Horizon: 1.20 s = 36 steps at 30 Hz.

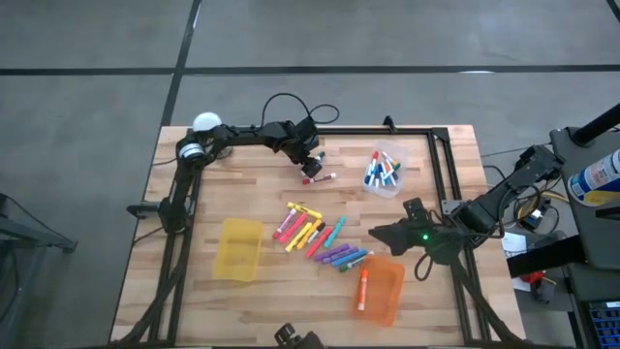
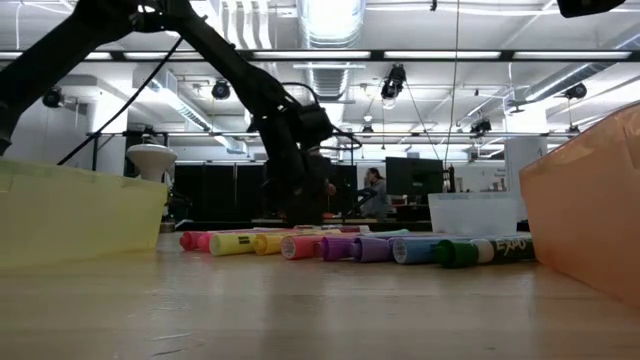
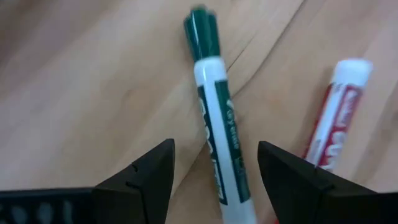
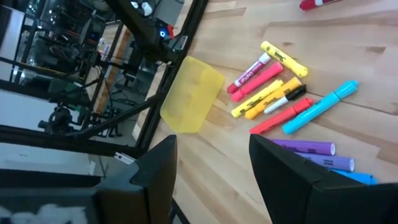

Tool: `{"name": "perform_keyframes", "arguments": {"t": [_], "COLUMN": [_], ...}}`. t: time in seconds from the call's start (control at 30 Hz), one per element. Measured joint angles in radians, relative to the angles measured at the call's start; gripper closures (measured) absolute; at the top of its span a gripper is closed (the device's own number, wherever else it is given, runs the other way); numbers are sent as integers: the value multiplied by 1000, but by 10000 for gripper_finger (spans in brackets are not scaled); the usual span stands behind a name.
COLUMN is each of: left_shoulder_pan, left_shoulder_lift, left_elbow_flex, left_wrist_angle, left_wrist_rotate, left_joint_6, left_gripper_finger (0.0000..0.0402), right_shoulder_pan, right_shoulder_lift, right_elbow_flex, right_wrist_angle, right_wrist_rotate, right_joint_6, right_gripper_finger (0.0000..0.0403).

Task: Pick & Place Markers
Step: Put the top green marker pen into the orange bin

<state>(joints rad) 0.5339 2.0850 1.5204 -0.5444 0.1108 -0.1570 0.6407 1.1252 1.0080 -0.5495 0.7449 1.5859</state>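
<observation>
The left tool (image 3: pixel 211 180) hangs partly open over the worktop (image 3: pixel 93 81), a green marker (image 3: pixel 219 130) lying between its fingers, a red marker (image 3: pixel 333 124) just outside one. The right tool (image 4: pixel 211 174) waits open and empty above the loose markers (image 4: pixel 280 99).

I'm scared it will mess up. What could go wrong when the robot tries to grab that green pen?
1. The left gripper has its jaws open around the green marker, but the red marker lies right beside it. A closing jaw might bump or pinch that one too.

2. The green marker lies slanted between the jaws, so it could twist or roll away on the table when squeezed.
</observation>
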Motion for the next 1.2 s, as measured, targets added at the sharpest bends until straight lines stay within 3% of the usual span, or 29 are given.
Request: {"name": "perform_keyframes", "arguments": {"t": [0.23, 0.57, 0.87, 1.2], "left_shoulder_pan": [0, 4, 18, 20], "left_shoulder_lift": [13, 13, 2, -135], "left_elbow_flex": [0, 0, 30, 78], "left_wrist_angle": [-3, 3, -28, -31], "left_wrist_rotate": [-5, 8, 69, 126], "left_joint_6": [8, 32, 24, -29], "left_gripper_finger": [200, 358, 358, 358], "right_shoulder_pan": [0, -4, -32, -55], "right_shoulder_lift": [0, 0, 0, -6], "right_elbow_flex": [0, 0, 0, 0], "right_wrist_angle": [0, 0, 0, 4], "right_wrist_rotate": [18, 43, 43, 99], "right_joint_6": [-1, -1, -1, -15], "right_gripper_finger": [209, 209, 209, 209]}}
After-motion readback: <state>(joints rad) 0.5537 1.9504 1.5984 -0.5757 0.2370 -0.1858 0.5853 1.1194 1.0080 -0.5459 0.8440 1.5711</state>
